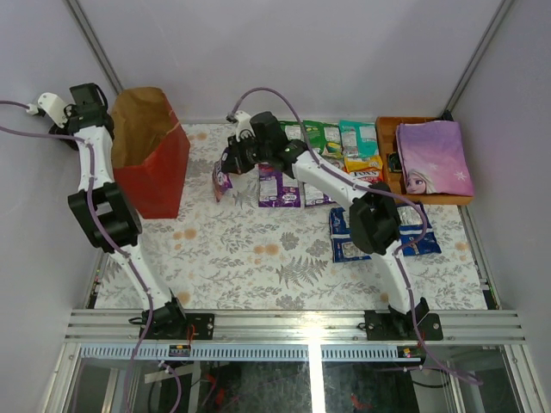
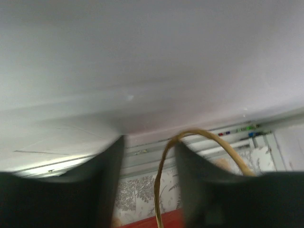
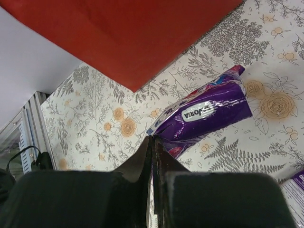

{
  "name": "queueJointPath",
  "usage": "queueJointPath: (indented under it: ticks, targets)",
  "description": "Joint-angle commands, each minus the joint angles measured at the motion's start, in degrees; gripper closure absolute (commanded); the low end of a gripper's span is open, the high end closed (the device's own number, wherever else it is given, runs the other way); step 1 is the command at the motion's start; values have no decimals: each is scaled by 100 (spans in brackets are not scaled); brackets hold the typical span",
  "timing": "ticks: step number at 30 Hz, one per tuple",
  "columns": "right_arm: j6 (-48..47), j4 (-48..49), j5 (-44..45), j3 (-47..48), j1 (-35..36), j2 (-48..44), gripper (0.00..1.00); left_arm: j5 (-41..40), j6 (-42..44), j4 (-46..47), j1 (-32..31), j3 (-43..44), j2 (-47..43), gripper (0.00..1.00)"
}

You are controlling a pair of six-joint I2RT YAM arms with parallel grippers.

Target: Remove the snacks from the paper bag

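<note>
Right wrist view showed the right hand (image 3: 152, 142) pressed together on the near corner of a purple packet (image 3: 204, 114). The packet stretched away from the fingertips over the flowered bench (image 3: 95, 118). Beyond the hand and to its left rose the red paper bag (image 3: 128, 38), apart from the packet. The left hand (image 2: 149, 141) stood a little spread, with the bag's tan cord handle (image 2: 164, 166) looping up between its fingers. A green packet (image 1: 323, 136) and a blue bag (image 1: 349, 249) lay on the bench off to the right hand's right.
</note>
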Motion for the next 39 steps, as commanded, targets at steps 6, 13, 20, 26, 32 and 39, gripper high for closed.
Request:
queueJointPath:
  ticks: [6, 13, 20, 26, 32, 39]
  targets:
    - [285, -278, 437, -112, -12, 471, 100, 1132, 27, 33, 1, 253, -666, 0]
    - [54, -1005, 514, -225, -146, 577, 100, -2, 786, -173, -1225, -145, -1557, 0]
    - [-1251, -2359, 213, 510, -227, 289, 100, -47, 1363, 465, -2570, -1785, -3219, 0]
    - [-2754, -3999, -47, 1587, -325, 409, 100, 858, 2500, 1004, -3559, -3053, -4771, 0]
    - [-3283, -4659, 349, 2830, -407, 1075, 100, 2458, 2216, 657, -3888, -4164, -5956, 0]
    - [-3217, -3550, 468, 2674, -403, 1328, 47, 2804, 1637, 523, -4193, -5281, -6184, 0]
